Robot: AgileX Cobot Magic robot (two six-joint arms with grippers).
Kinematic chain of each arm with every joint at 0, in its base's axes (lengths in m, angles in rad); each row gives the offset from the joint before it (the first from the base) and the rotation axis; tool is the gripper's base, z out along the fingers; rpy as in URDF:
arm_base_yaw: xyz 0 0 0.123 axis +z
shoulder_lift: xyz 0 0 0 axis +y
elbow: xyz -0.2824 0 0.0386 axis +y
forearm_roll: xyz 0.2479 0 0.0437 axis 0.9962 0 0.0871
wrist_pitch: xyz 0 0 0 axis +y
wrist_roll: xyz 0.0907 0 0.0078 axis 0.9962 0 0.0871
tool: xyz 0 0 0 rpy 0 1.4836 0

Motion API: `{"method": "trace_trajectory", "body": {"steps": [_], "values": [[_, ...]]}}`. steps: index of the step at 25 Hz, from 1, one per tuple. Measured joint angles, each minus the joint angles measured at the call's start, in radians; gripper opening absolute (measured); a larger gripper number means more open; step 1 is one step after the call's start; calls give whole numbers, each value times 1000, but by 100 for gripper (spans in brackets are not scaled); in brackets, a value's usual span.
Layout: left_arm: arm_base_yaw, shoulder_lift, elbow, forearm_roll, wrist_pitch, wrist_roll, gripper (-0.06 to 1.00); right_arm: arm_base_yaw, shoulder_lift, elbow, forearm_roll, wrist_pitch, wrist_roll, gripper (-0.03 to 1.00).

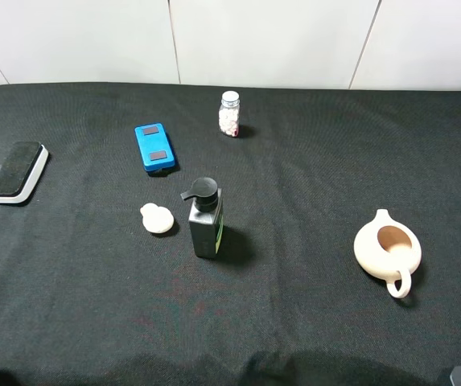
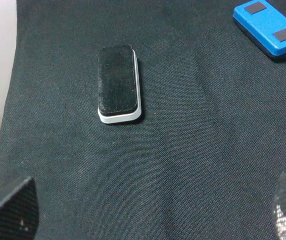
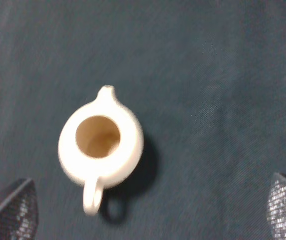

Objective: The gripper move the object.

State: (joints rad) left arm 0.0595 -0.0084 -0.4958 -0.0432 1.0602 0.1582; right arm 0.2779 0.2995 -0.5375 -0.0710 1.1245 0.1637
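Two pincers, mine to steer, hang wide open and empty at the near edge: the right pincer [image 3: 147,210] above the lidless teapot [image 1: 387,249], the left pincer [image 2: 152,210] near the eraser [image 2: 118,84]. Farther in, the lid [image 1: 158,218] sits untouched on the bench [image 1: 69,289], just beside the pump bottle [image 1: 205,220]. Nothing moved yet, I judge.

A matt black woven cloth [image 1: 310,161] covers the table. The teapot [image 1: 387,249] and small lid [image 1: 158,218] look like matt cream ceramic. The pump bottle [image 1: 205,221] is glossy dark plastic, the pill bottle [image 1: 229,114] clear glass, the blue case [image 1: 154,148] smooth plastic.
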Motion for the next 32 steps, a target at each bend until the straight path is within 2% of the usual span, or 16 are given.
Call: {"method": "trace_trajectory", "body": {"steps": [2,6,11,18,32], "values": [[0,0,0,0,0,0,99,-56,-41,0,0,-26,-6,69],[0,0,0,0,0,0,99,-153,-109,0,0,-47,-98,69],[0,0,0,0,0,0,99,-225,-158,4,1,-53,-152,69],[0,0,0,0,0,0,99,-238,-240,40,9,-96,-154,69],[0,0,0,0,0,0,99,-238,-304,40,11,-101,-156,69]]}}
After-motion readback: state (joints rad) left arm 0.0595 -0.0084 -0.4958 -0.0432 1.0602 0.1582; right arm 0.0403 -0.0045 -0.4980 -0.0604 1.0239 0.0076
